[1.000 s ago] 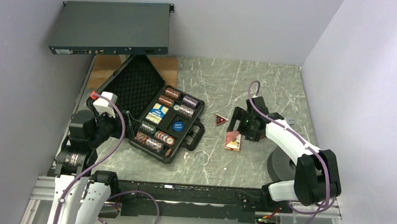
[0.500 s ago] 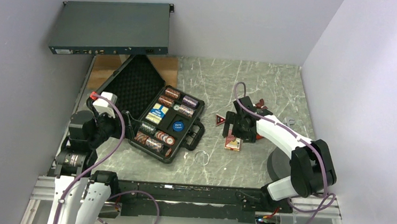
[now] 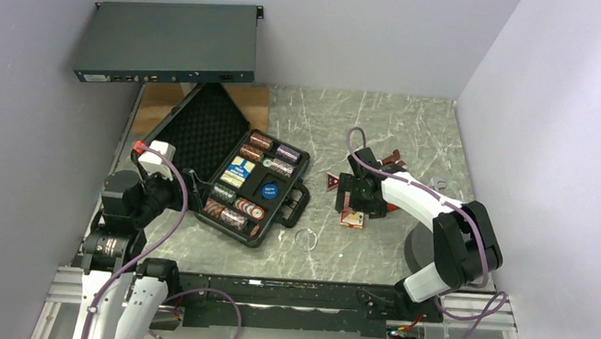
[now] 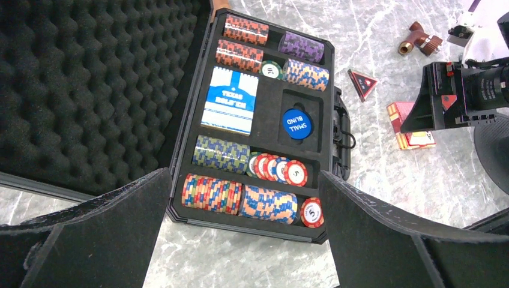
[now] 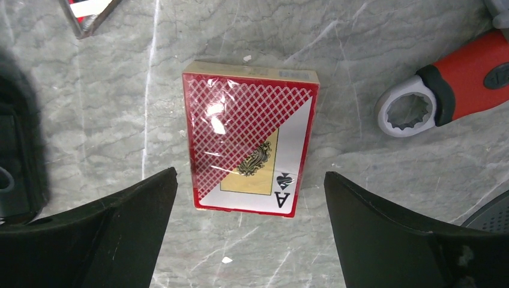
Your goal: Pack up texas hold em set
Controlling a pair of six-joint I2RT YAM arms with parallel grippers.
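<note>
**Top external: right arm over the red card box, case open beside it**

At the case's near-left corner, my left gripper (image 4: 243, 180) hangs with its fingers spread as wide as they go, holding nothing. I read it as parked there to watch the tray. The case (image 4: 90, 90) lies open, with its foam lid laid back on the left so the tray can be reached from above. In the tray sit the rolls of chips (image 4: 221, 153), the blue card box (image 4: 230, 101) and the blue disc (image 4: 296, 123) in its round recess. A dark slot right of the blue box looks free, and is probably the red box's home.

Just right of the case, on the table (image 3: 414, 130), lies a red triangular piece (image 4: 362, 83). A little further right is the red card box (image 5: 249, 153), lying flat and not yet packed. My right gripper (image 5: 250, 174) hovers straight over it, fingers wide apart either side of it, touching nothing. It looks lined up so that a descent and squeeze would take the box across its narrow width. Furthest from the case lies the red-handled wrench (image 5: 456, 78), which I'd leave.
</note>
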